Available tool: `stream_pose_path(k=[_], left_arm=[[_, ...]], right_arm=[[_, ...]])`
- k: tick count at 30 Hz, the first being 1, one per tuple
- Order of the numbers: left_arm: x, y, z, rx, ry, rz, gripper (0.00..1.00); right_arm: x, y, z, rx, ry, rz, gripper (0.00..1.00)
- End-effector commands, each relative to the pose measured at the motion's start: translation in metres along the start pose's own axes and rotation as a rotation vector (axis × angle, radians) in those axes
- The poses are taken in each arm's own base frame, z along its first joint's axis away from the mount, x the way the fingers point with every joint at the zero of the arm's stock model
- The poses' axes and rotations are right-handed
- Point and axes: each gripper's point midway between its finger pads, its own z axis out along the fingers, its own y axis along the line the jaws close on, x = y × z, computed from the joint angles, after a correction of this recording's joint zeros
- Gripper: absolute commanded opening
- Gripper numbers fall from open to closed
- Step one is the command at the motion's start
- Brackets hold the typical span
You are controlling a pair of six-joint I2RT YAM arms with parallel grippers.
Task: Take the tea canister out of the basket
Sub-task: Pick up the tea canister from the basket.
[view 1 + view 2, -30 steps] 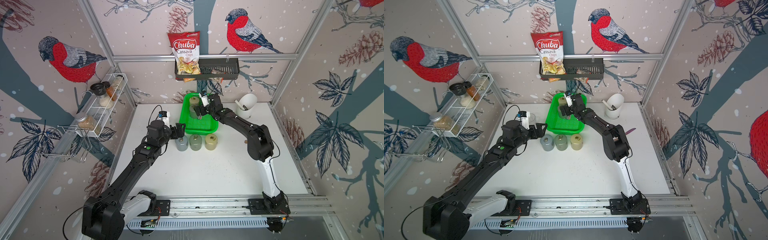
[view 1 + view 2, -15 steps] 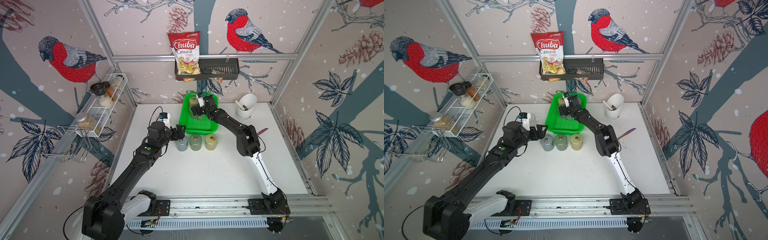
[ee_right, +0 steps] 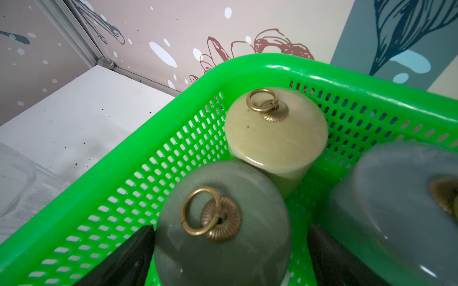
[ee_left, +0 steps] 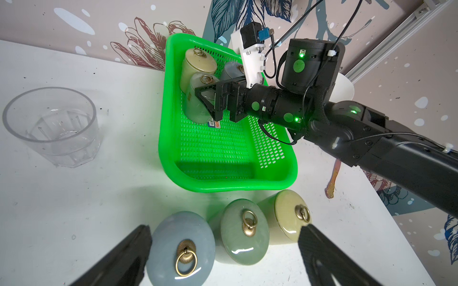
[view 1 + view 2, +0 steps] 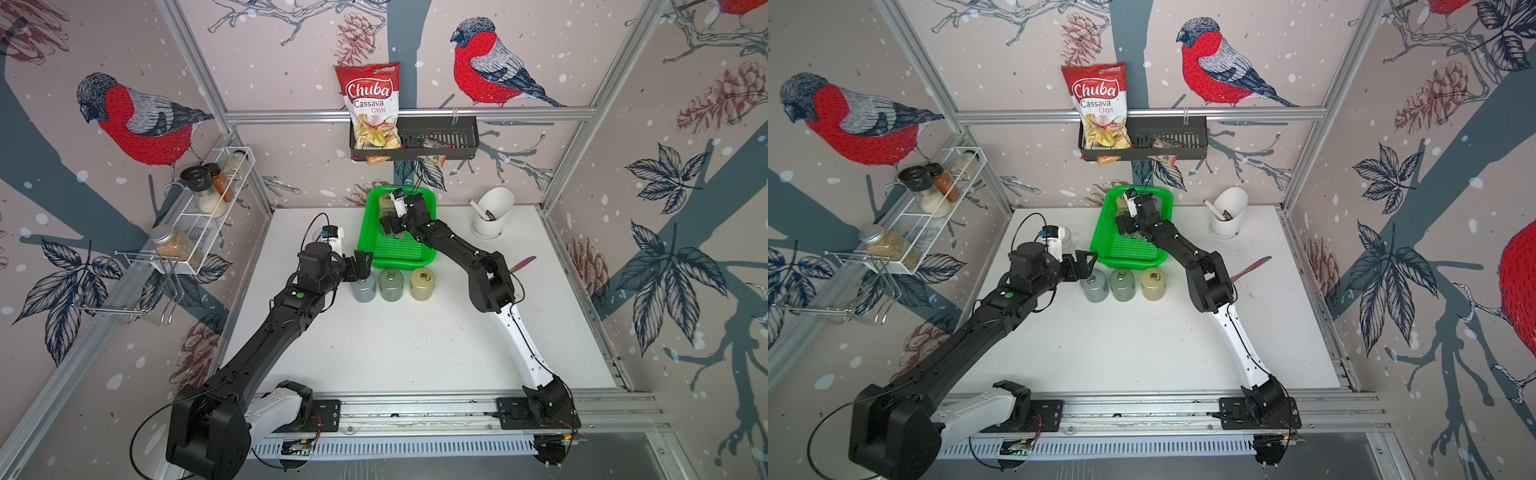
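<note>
Right gripper: my right gripper (image 3: 230, 232) is down in the basket (image 3: 322, 71), jaws released and spread wide.
Fingers: there's one finger (image 3: 128, 257) on each side of the green canister (image 3: 223, 178), level with its lid. Whether the pads touch it, I cannot tell.
Green canister: it stands on the mesh floor in the far half of the basket, with a brass ring on its lid.
Neighbours: the cream canister (image 3: 275, 138) is right behind it in the far corner, and the grey canister (image 3: 396, 198) is just beside it. Both are in the basket too.
Basket: it sits at the back of the table (image 5: 415, 340), near the wall. In both top views my right arm reaches in over its rim.
Left gripper: my left gripper (image 4: 224, 230) hangs open, gripping nothing, over a row (image 5: 390, 284) of three more canisters.
Row: grey, green and cream stand side by side on the table, just in front of the basket.
Glass: a clear glass (image 4: 52, 128) stands on the table beside the basket, on my left.
Cup: a white cup (image 5: 492, 212) is at the back on my right, well apart from the basket, with something stuck in it.
</note>
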Motion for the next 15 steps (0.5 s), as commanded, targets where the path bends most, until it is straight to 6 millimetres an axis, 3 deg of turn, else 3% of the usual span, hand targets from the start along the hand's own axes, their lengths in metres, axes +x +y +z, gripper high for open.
stream_pose_path(k=[1, 15], left_arm=[[-0.0122, -0.0042, -0.0007, 0.016, -0.042, 0.021, 0.97], [-0.0096, -0.0026, -0.0017, 0.008, -0.037, 0.035, 0.97]], right_arm=[[-0.0021, 0.0037, 0.0045, -0.029, -0.014, 0.016, 1.0], [0.001, 0.0126, 0.011, -0.038, -0.025, -0.013, 1.0]])
